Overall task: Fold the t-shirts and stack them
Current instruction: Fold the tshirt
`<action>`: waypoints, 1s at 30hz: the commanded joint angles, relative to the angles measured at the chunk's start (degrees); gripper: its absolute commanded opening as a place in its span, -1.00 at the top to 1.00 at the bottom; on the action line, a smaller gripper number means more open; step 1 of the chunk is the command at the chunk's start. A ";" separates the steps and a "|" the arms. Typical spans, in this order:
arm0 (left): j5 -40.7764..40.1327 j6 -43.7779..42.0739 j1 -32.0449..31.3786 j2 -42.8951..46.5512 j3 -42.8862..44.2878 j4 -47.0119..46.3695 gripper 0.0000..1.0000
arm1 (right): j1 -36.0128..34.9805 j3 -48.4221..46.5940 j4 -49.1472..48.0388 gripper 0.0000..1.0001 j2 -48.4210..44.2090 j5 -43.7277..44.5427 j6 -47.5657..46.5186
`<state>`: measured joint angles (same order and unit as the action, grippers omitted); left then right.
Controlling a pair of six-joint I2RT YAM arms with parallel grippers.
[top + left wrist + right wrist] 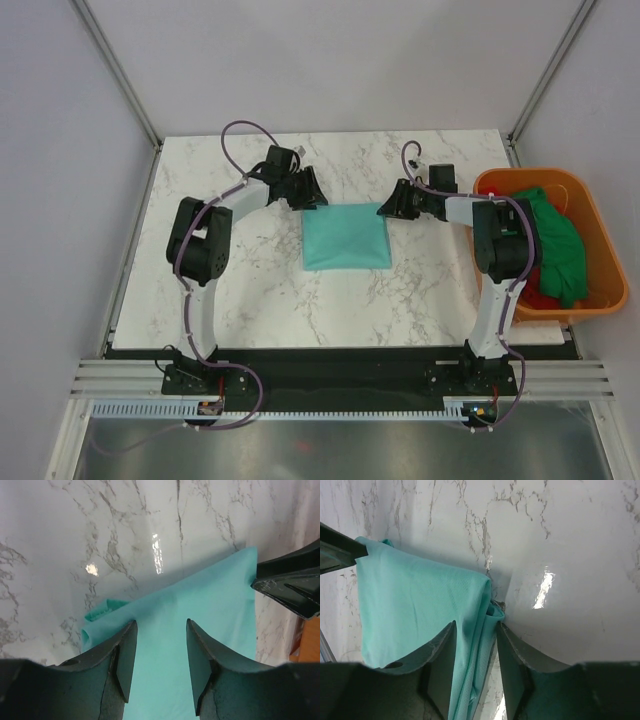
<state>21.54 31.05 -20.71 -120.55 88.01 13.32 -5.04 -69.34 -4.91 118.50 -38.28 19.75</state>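
A light teal t-shirt (345,236) lies folded into a rectangle in the middle of the marble table. My left gripper (308,196) is at its far left corner, open, with its fingers over the cloth (215,610) and nothing held. My right gripper (388,206) is at the far right corner, open. The shirt's layered right edge (485,630) lies between its fingers without being pinched. A dark green t-shirt (555,240) and a red t-shirt (540,298) lie bunched in the orange tub. In each wrist view the other gripper shows at the frame's edge.
The orange plastic tub (600,225) stands at the table's right edge, beside the right arm's elbow. Bare marble (250,290) surrounds the folded shirt. Grey walls and frame posts bound the table at the back and sides.
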 commanded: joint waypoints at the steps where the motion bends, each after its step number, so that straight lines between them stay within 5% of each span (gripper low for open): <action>1: 2.01 -1.87 1.46 -3.98 5.06 -0.31 -0.04 | 0.12 -1.84 1.65 0.10 2.44 3.04 -2.61; 8: 4.82 -1.43 3.31 -7.15 8.32 -0.40 -0.05 | 0.20 -3.43 1.22 0.63 4.81 1.02 -3.40; 13: 10.00 -1.43 4.71 -7.42 12.53 -0.23 -0.07 | 0.20 -5.27 0.34 0.73 5.52 -0.91 -1.03; 19: 11.68 -0.11 5.94 -0.31 8.34 -0.14 -0.09 | 0.47 -5.55 6.12 0.01 -1.05 1.80 -0.50; 22: 12.12 1.55 5.68 5.23 1.31 -0.23 -0.07 | 0.47 -5.54 12.36 -0.04 -4.66 3.30 -0.85; 28: 10.63 2.09 1.82 14.64 -13.02 -0.31 -0.04 | -1.46 1.13 15.19 0.58 -12.31 -0.21 -1.20; 30: 9.75 2.00 -0.89 16.04 -15.66 -0.31 -0.04 | -3.91 2.36 15.28 0.64 -13.46 -2.74 -1.64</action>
<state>31.57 32.08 -18.00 -107.94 75.77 13.37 -5.78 -69.06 8.58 108.55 -36.86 19.46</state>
